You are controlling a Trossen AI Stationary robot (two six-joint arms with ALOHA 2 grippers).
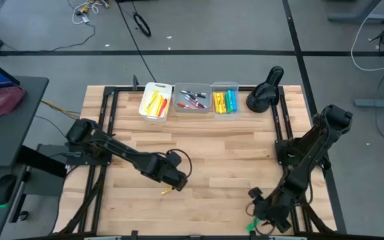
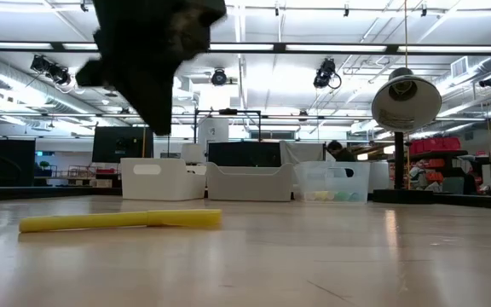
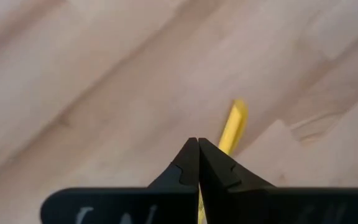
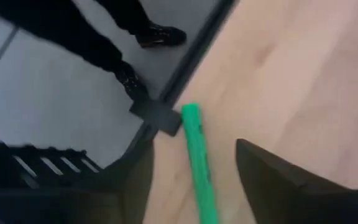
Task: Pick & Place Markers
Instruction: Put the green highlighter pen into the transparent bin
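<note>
Left gripper point(image 1: 176, 179) hangs just above the table point(image 1: 232, 153) near its middle front, fingers point(image 3: 188, 165) pressed together with nothing between them. Just beyond their tips a yellow marker point(image 1: 167, 190) lies flat on the wood; in the low view the same marker point(image 2: 122, 220) lies free of the dark gripper point(image 2: 156, 119) above it.

Right gripper point(image 1: 267, 215) sits at the table's front right corner with its fingers point(image 4: 272, 171) spread, and a green marker point(image 4: 199, 162) lies on the wood between them, one end close to the table's dark edge frame point(image 4: 160, 115).

At the back edge three bins stand in a row: the left bin point(image 1: 157, 101) has yellow and orange markers, the middle bin point(image 1: 193, 99) mixed red, blue and dark ones, the right bin point(image 1: 225, 99) yellow, green and blue. A black lamp point(image 1: 265, 93) stands just beside the right bin.
</note>
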